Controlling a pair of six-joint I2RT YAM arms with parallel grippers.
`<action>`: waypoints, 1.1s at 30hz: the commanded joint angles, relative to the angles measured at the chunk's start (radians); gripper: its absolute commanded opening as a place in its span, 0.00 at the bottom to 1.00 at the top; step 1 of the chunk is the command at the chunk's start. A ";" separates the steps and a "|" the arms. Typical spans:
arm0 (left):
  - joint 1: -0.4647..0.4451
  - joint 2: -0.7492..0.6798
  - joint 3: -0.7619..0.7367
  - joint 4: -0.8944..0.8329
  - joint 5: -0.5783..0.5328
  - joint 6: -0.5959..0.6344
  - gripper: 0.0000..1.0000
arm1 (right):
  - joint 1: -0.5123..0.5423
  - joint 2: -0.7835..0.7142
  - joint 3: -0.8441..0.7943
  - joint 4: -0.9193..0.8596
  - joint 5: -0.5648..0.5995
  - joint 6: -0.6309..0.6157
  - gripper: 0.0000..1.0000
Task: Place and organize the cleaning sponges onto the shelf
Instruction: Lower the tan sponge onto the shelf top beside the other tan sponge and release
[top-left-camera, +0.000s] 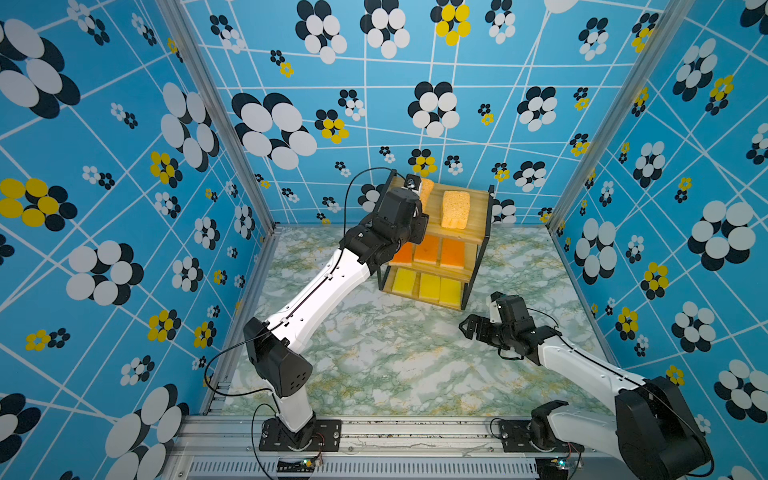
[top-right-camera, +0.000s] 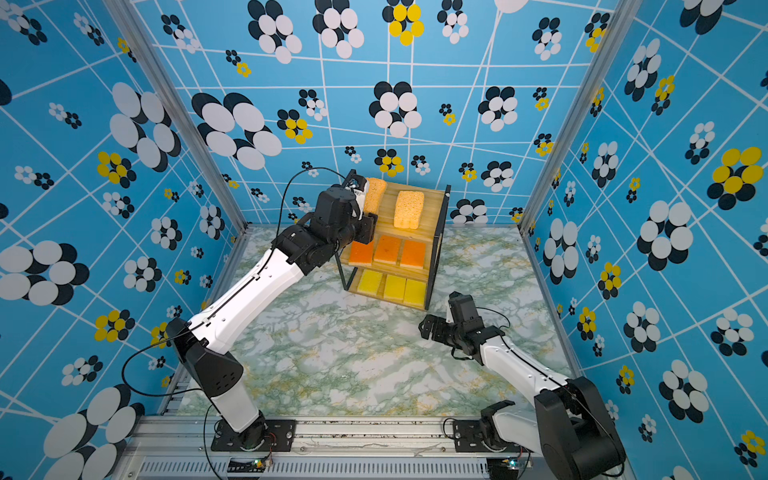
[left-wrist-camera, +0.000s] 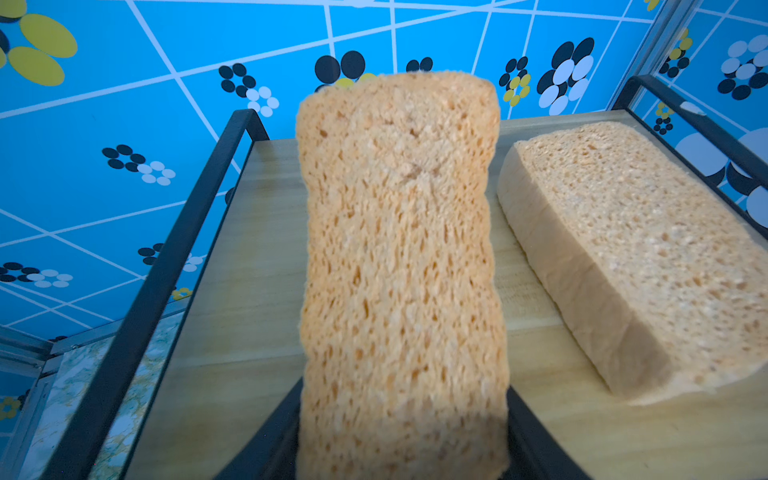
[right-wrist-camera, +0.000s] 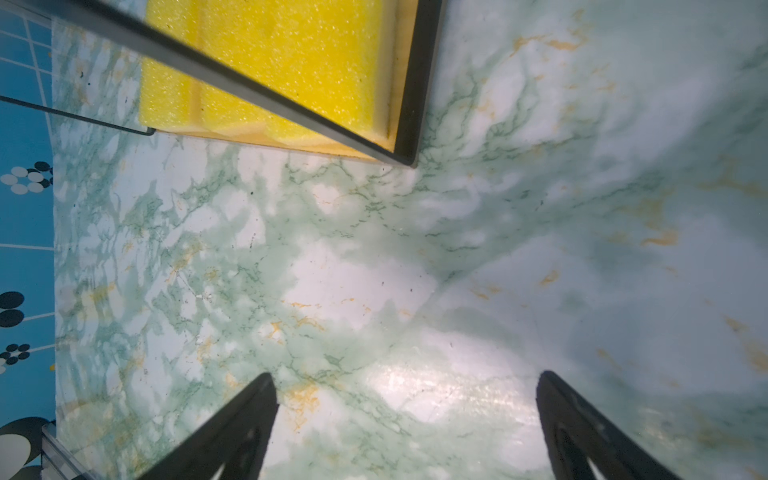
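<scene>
Our left gripper clasps a tan sponge edge-up by the shelf's top left rail; our right gripper gapes over open marble table.

Left end effector raised, grip unclear; right end effector spread wide.

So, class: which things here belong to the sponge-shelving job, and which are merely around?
Job:
shelf
upright tan sponge in the left end effector
flat tan sponge
three orange sponges
three yellow sponges

Merely around:
marbled table
flowered blue walls
right end effector, open and empty
</scene>
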 joint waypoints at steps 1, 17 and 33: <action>0.005 0.003 0.007 -0.013 0.000 -0.002 0.61 | -0.006 -0.002 -0.011 0.004 0.012 0.006 0.99; 0.004 -0.005 -0.010 0.005 0.000 0.003 0.72 | -0.006 -0.005 -0.011 -0.003 0.015 0.006 0.99; -0.010 -0.073 -0.083 0.045 -0.012 0.021 0.99 | -0.007 -0.045 0.041 -0.088 0.024 -0.029 0.99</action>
